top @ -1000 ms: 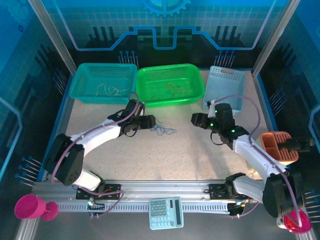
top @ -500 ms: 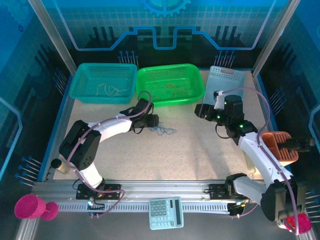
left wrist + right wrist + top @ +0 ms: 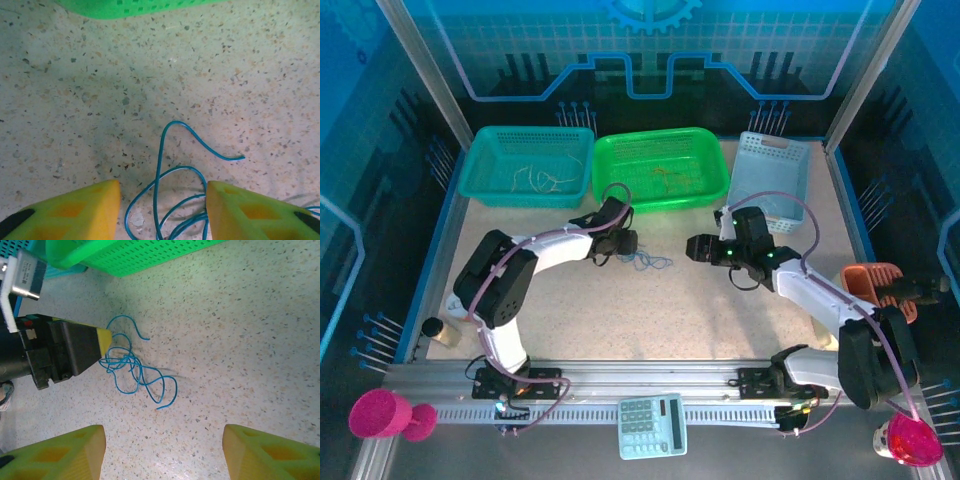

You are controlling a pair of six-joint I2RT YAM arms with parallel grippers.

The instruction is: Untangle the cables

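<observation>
Left jaws part-open, straddling the blue cable (image 3: 131, 369).

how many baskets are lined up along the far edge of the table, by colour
teal plastic mesh basket: 1
green plastic mesh basket: 1
light blue plastic slotted basket: 1
total: 3
</observation>
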